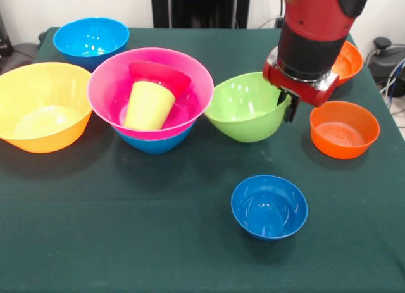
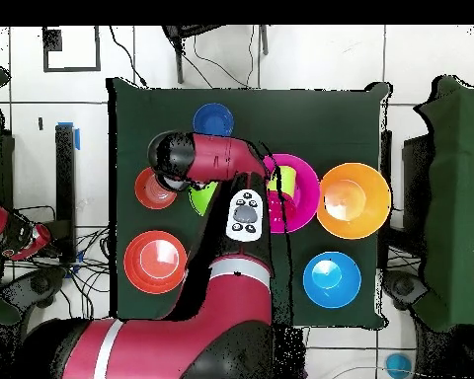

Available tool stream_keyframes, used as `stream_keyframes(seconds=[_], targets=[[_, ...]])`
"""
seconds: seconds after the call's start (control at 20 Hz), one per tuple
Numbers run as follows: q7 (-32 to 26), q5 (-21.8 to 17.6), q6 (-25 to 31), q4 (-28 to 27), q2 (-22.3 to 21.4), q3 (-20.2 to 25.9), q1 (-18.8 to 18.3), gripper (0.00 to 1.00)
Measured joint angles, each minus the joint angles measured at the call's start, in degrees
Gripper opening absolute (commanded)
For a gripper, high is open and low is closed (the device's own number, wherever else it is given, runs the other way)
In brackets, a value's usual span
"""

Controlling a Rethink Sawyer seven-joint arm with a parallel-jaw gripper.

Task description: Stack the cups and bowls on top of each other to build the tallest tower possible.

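Front view: your gripper (image 1: 288, 106) pinches the tilted green bowl (image 1: 243, 106) by its rim, lifting it beside the tower (image 1: 152, 90) near the table's (image 1: 126, 242) centre, probably for stacking.

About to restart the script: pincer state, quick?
Pincer: at the green bowl rim's right edge; closed on it.

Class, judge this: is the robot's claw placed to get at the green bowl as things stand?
Probably yes. The claw hangs right at the green bowl and its near rim, with nothing between them; the orange bowl sits clear to the side.
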Motion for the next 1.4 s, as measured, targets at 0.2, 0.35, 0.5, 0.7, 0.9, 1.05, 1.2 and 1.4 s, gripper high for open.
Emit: stream_keyframes(seconds=[0.2,0.35,0.5,0.7,0.9,1.05,1.2,1.4], targets=[[0.0,0.2,-3.0,0.0,1.7,0.1,-0.1,0.00],[0.0,0.5,-5.8,0.0,2.5,0.3,-0.1,0.00],[0.0,0.6,-8.4,0.0,2.6,0.3,-0.2,0.00],[0.0,0.8,-9.5,0.0,2.5,0.4,-0.5,0.00],[0.0,0.8,-9.7,0.0,2.3,0.7,-1.1,0.00],[0.0,0.8,-10.1,0.0,2.3,1.6,-1.9,1.00],[0.0,0.8,-11.2,0.1,2.3,2.4,-2.3,1.00],[0.0,0.8,-14.3,0.2,2.4,4.0,-3.1,1.00]])
